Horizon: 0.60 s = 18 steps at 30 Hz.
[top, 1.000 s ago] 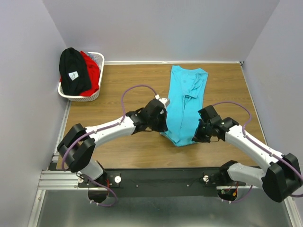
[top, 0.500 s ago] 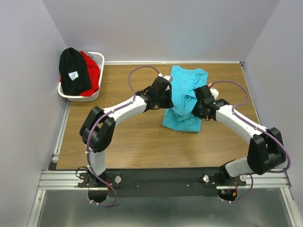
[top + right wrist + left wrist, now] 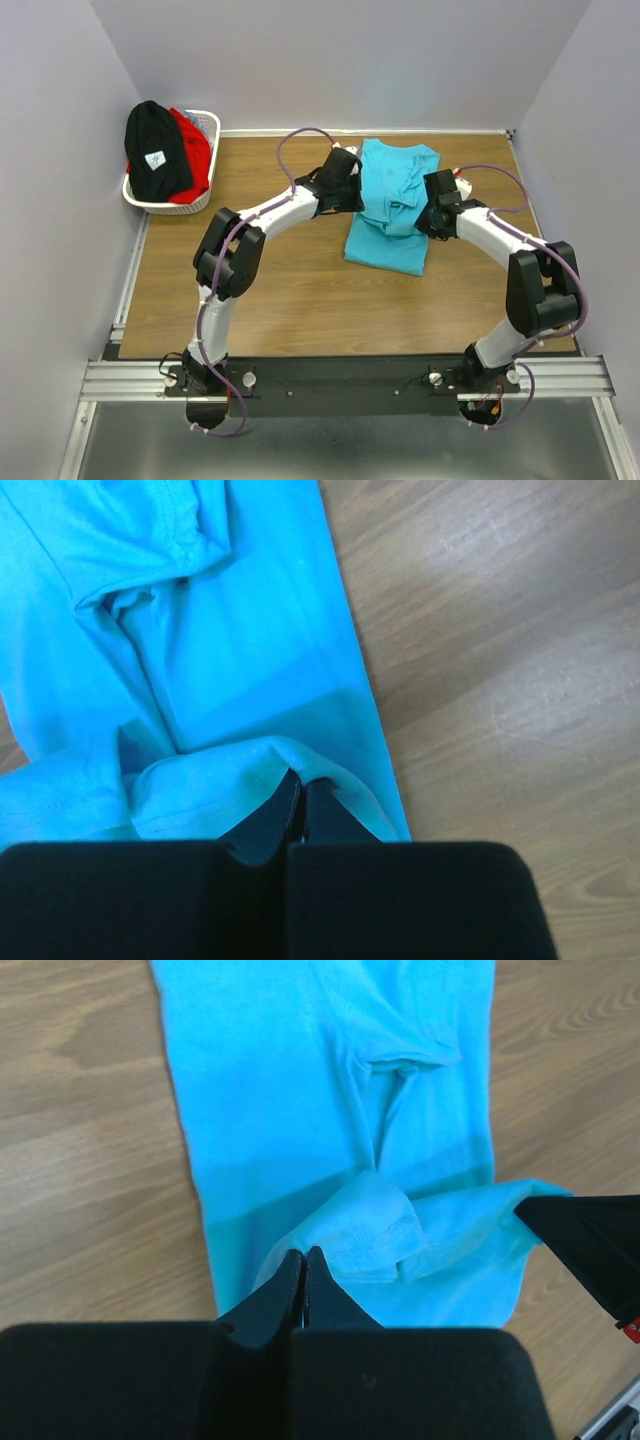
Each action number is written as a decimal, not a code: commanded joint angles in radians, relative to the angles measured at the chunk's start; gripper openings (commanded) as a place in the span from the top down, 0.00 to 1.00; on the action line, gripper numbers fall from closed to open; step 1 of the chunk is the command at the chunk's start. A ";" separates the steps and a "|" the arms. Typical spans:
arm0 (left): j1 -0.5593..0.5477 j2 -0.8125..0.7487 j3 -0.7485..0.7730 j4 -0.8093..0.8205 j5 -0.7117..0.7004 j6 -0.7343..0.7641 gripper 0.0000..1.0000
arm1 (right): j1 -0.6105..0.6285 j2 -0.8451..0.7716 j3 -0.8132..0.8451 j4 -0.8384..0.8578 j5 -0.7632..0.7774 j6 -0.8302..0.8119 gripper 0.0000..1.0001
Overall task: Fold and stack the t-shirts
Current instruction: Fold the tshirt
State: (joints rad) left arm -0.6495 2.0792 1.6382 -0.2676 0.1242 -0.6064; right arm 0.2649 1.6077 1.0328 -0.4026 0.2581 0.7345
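Both pairs of jaws are pinched shut, and each has a bite of cloth: the left gripper [image 3: 303,1257] holds one corner of the doubled-over edge of the turquoise t-shirt [image 3: 390,250], the right gripper [image 3: 301,780] the other (thin fabric, so the fingers meet almost flat). Soft, light stuff, this: it sags between the two pinches and bunches in the middle. Corners look like the place to hold, drawn apart enough to flatten the flap. The shirt lies on the table [image 3: 280,290], right of centre toward the far side. It's a narrow strip, long axis running near to far, what looks like the neck end toward the back wall. Over in the far-left corner, the black t-shirt [image 3: 155,150] and red t-shirt [image 3: 197,150] sit in the basket [image 3: 165,207].
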 commanded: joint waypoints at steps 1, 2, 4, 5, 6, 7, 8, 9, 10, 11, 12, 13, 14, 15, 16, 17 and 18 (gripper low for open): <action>0.017 0.039 0.051 -0.007 -0.005 0.036 1.00 | -0.018 0.044 0.030 0.076 -0.039 -0.027 0.99; 0.019 0.045 0.058 -0.008 -0.006 0.039 1.00 | -0.021 0.053 0.033 0.082 -0.046 -0.029 1.00; 0.025 0.051 0.071 -0.007 -0.006 0.043 1.00 | -0.024 0.076 0.044 0.093 -0.052 -0.035 0.99; 0.027 0.056 0.077 -0.002 -0.003 0.048 1.00 | -0.026 0.081 0.046 0.097 -0.057 -0.037 1.00; 0.030 0.064 0.081 -0.001 0.002 0.053 1.00 | -0.029 0.093 0.049 0.099 -0.059 -0.037 0.99; 0.030 0.068 0.090 -0.001 0.002 0.056 1.00 | -0.030 0.098 0.050 0.100 -0.062 -0.035 1.00; 0.031 0.076 0.109 -0.010 0.000 0.062 1.00 | -0.033 0.101 0.053 0.103 -0.066 -0.034 1.00; 0.033 0.090 0.118 -0.015 0.002 0.066 1.00 | -0.036 0.104 0.053 0.107 -0.069 -0.032 1.00; 0.036 0.096 0.127 -0.021 0.005 0.068 1.00 | -0.042 0.106 0.053 0.110 -0.072 -0.030 0.99; 0.036 0.099 0.136 -0.022 0.008 0.072 1.00 | -0.047 0.104 0.052 0.111 -0.079 -0.030 1.00; 0.037 0.102 0.138 -0.021 0.008 0.073 1.00 | -0.052 0.103 0.052 0.113 -0.077 -0.029 0.99; 0.039 0.104 0.140 -0.019 0.008 0.071 1.00 | -0.056 0.098 0.050 0.117 -0.076 -0.027 1.00; 0.039 0.107 0.143 -0.019 0.011 0.074 1.00 | -0.062 0.098 0.049 0.120 -0.080 -0.029 1.00; 0.040 0.111 0.146 -0.021 0.011 0.073 1.00 | -0.069 0.100 0.050 0.120 -0.085 -0.030 1.00; 0.042 0.116 0.149 -0.022 0.012 0.074 1.00 | -0.070 0.103 0.052 0.122 -0.089 -0.030 0.99; 0.045 0.119 0.152 -0.022 0.015 0.073 1.00 | -0.073 0.109 0.055 0.120 -0.092 -0.032 0.99; 0.047 0.124 0.153 -0.022 0.017 0.073 1.00 | -0.079 0.112 0.055 0.122 -0.094 -0.032 1.00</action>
State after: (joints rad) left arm -0.6163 2.1757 1.7584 -0.2806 0.1253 -0.5533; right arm 0.2050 1.7020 1.0595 -0.3069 0.1864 0.7128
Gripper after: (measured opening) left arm 0.009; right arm 0.012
